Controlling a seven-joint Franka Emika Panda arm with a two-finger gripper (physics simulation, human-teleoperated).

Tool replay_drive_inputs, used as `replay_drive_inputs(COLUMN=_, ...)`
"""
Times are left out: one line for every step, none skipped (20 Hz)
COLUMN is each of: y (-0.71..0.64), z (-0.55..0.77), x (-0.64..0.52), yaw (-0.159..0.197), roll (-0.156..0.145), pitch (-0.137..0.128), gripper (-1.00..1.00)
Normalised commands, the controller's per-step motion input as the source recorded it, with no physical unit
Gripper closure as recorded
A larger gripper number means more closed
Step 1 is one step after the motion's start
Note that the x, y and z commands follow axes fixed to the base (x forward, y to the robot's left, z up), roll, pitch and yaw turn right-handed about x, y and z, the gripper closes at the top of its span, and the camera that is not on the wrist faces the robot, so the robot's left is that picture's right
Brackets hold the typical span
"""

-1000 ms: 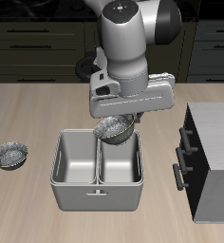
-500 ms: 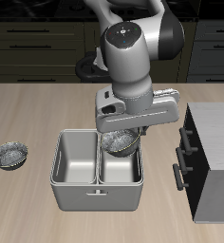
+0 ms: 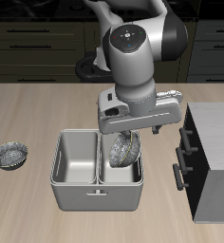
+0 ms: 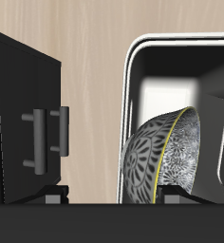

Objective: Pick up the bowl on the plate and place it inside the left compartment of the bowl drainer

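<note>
Fingers (image 3: 126,142): open wide, the bowl released and tilted on edge.
Bowl (image 3: 122,149): released from the fingers, partly sunk into the bowl drainer (image 3: 97,185).
Compartment: bowl sits in the well nearer the dark cabinet (image 3: 211,161), judged the left compartment (image 3: 120,171).
Handling: likely rigid, light, smooth metal; slip risk at the rim.
Grip point: the thin rim edge.
Twin bowl (image 3: 9,155): rests on the bench (image 3: 28,114), well apart from the fingers.

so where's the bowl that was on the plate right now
In the exterior view the bowl is tilted on edge, released from the open gripper, partly down in one well of the bowl drainer, the one nearer the dark cabinet.
</note>
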Motion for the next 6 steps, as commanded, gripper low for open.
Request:
replay_drive_inputs(y=-0.01, z=0.04, x=-0.04, yaw=-0.013, roll=0.000, pitch=-0.003, gripper=-1.00)
replay_drive_inputs(y=-0.05, z=0.06, x=-0.07, yaw=0.020, roll=-0.013, pitch=-0.015, gripper=-1.00)
replay_drive_inputs(y=-0.17, z=0.00, x=-0.07, yaw=-0.042, roll=-0.055, pitch=-0.003, gripper=-1.00)
replay_drive_inputs(y=-0.12, z=0.04, x=-0.11, yaw=-0.018, roll=-0.007, pitch=-0.012, gripper=-1.00)
replay_drive_inputs(y=-0.08, z=-0.02, x=-0.06, yaw=-0.035, roll=0.027, pitch=0.016, gripper=-1.00)
replay_drive_inputs(y=-0.15, z=0.05, x=-0.12, yaw=-0.015, roll=-0.071, pitch=-0.023, gripper=-1.00)
